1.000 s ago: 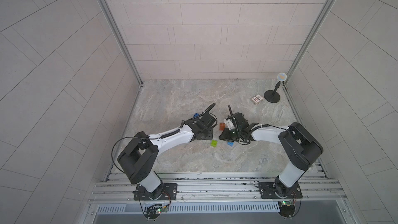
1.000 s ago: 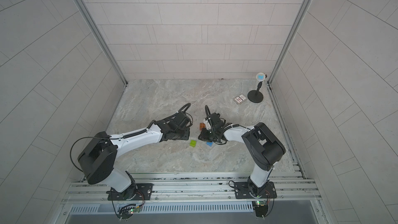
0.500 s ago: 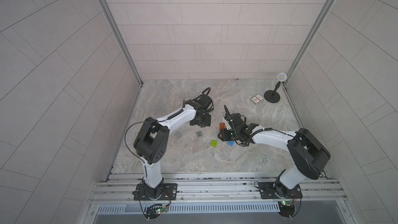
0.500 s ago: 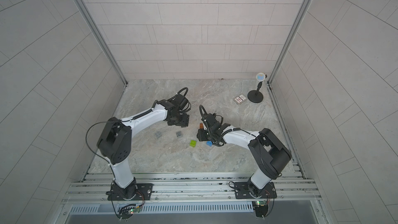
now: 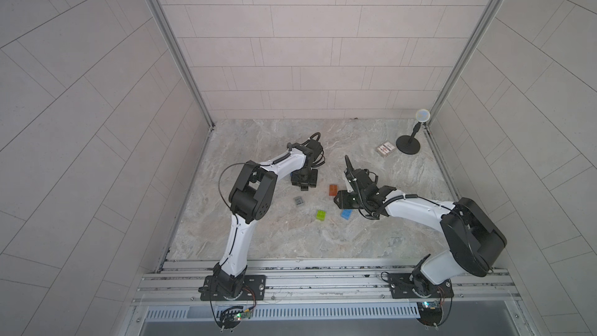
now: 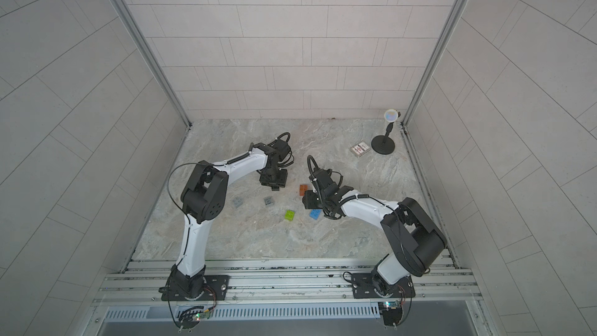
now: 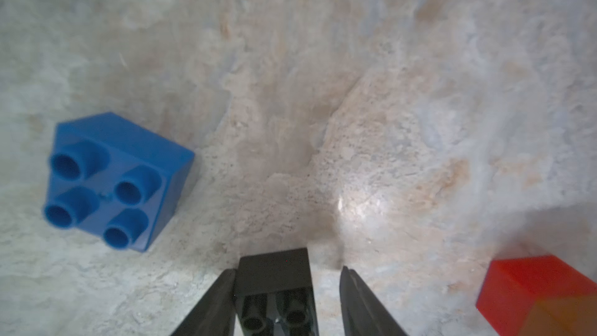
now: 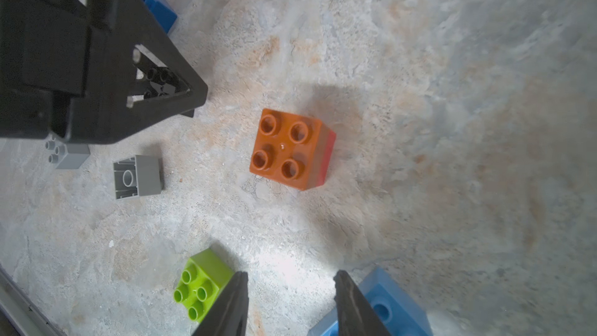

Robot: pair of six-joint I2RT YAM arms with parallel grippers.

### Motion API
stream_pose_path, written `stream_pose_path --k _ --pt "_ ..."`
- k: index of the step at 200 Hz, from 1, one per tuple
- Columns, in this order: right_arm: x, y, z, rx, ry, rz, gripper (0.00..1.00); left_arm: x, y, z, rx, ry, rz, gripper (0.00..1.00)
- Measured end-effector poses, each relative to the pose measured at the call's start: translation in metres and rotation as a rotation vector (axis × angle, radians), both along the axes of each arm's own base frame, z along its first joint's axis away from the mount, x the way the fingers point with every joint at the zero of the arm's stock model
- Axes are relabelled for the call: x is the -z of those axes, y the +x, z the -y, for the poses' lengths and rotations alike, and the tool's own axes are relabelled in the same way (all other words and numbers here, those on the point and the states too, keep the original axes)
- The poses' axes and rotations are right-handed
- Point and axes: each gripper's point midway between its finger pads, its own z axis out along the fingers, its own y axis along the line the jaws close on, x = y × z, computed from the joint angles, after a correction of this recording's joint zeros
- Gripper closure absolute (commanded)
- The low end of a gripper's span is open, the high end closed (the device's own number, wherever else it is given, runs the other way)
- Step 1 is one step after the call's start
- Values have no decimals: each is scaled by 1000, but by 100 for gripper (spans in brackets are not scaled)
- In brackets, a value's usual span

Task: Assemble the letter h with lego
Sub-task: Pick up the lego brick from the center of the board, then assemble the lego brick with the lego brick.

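now the left wrist shows us a black brick (image 7: 273, 273) inside the spread left tool (image 7: 287, 271), hidden from above; right tool (image 8: 290, 274) spread too.

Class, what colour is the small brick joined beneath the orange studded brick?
Red brick, clearest in the right wrist view.

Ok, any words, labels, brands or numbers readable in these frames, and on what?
None can be read.
The flat patterned box carries red print, too small to read in both top views.
The orange brick and the blue brick show no readable lettering.
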Motion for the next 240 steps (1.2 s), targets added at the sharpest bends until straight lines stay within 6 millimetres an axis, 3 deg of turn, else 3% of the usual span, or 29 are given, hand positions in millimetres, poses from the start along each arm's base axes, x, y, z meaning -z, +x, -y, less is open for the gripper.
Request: stream_pose_path --k 39,57,78,91,119,135,158,199,240 --pt "-1 3 2 12 12 0 57 3 -2 1 -18 -14 -28 88" --pt "1 4 6 27 13 -4 58 2 -7 1 -20 -24 -37 100" --pt "7 5 14 56 13 -18 60 -9 -24 2 -11 -34 -41 100" --pt "9 5 19 76 14 -27 61 -27 -40 8 10 -48 -23 100" --pt "12 7 29 118 21 -37 61 -80 -84 42 109 -121 66 100" --pt "13 8 34 139 28 -44 61 -94 -110 59 158 -152 85 100" --pt "14 8 38 156 37 -54 61 -79 -132 64 175 -122 50 98" --pt "14 7 37 158 55 -65 61 -36 -142 58 156 -10 -12 96" --pt "13 8 33 146 77 -65 62 -30 -140 58 147 19 0 91"
